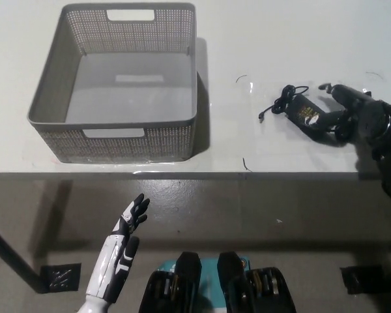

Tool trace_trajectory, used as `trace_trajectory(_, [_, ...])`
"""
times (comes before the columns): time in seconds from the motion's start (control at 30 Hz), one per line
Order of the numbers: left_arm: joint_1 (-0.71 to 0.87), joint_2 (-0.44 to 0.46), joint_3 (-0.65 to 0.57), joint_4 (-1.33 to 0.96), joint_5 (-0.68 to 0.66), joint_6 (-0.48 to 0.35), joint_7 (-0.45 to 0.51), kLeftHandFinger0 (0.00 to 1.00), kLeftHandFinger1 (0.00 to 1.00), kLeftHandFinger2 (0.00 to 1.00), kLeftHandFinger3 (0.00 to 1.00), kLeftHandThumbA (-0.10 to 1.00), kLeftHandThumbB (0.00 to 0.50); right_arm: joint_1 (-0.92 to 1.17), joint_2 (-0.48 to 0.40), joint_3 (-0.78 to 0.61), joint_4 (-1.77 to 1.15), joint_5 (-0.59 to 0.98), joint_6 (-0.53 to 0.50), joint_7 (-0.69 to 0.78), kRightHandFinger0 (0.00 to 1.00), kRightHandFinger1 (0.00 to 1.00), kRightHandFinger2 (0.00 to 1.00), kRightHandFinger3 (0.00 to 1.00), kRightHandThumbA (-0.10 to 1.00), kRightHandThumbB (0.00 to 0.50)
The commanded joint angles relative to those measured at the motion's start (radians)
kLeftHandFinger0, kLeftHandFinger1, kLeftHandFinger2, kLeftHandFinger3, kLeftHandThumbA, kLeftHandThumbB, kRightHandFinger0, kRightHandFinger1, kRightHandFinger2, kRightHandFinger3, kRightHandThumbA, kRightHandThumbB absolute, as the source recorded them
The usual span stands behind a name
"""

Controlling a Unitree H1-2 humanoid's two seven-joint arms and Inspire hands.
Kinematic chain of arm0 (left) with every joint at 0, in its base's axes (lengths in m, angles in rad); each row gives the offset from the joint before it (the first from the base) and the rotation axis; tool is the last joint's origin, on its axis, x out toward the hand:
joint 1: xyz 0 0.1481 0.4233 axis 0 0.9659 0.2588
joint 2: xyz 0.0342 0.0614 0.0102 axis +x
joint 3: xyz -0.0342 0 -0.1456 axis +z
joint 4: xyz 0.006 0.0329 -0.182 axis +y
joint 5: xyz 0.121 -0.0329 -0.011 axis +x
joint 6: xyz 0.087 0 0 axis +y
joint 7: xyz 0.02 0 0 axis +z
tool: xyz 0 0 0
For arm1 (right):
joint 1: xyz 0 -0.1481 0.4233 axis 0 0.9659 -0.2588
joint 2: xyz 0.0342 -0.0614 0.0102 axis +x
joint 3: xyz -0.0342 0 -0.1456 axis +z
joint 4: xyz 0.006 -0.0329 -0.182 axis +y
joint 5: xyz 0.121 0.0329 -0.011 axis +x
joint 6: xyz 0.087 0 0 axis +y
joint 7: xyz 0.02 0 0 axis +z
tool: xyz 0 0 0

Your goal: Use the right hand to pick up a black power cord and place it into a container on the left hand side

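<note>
Head view puts the cord (298,108) on the bench (260,39) at three o'clock, well apart from the empty basket (117,140) at ten. Right robot hand (352,114) touches the cord's right end, fingers spread, not yet closed. Next comes a firm grasp. Left robot hand (130,222) idles open at seven.

On my table (260,39): basket (114,85) at left, cord (298,109) well apart at right, my right hand (355,117) just beside it. Left hand (120,251) below the table edge.
</note>
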Motion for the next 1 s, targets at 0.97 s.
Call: trace_trajectory(0.97, [-0.085,0.011,0.002,-0.014,-0.002,-0.024,-0.002,1.0,1.0,1.0,1.0,1.0,0.133,-0.148,0.111,-0.001,0.405,0.078,-0.153,-0.259,1.0,1.0,1.0,1.0,0.65,0.485])
